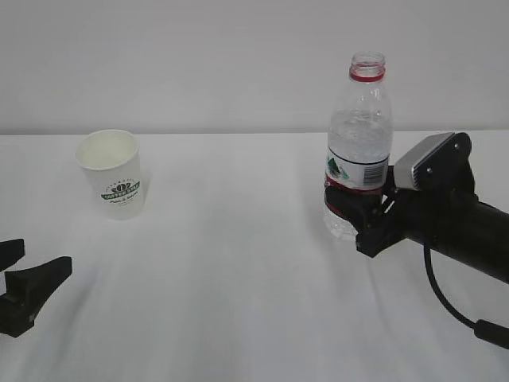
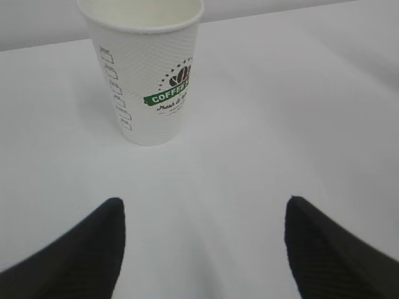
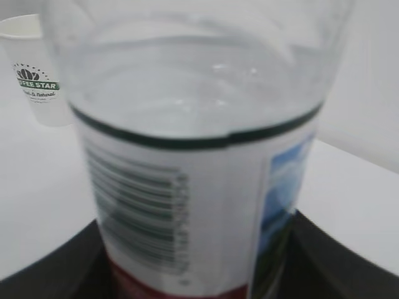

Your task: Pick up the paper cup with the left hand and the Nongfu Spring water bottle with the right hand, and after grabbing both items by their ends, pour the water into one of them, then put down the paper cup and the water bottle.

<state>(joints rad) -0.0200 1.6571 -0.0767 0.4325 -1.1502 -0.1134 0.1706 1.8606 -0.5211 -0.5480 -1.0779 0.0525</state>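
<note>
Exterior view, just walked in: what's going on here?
The right hand is closed around the lower part of the uncapped Nongfu Spring water bottle, which is held just above the white table. The left hand is open, short of the paper cup, which stands untouched. Nothing is being poured.

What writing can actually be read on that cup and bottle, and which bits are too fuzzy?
"COFFEE STAR": green band on the paper cup, cut to "FEE STAR" in the right wrist view; the left wrist view cuts it to "COFFEE".
Script line under that band: small, roughly "Fresh & Natural".
Checkbox column on the cup's side: no readable words.
Barcode and small print on the water bottle label: blurred, unreadable.
Brand name on the bottle: not legible.
</note>
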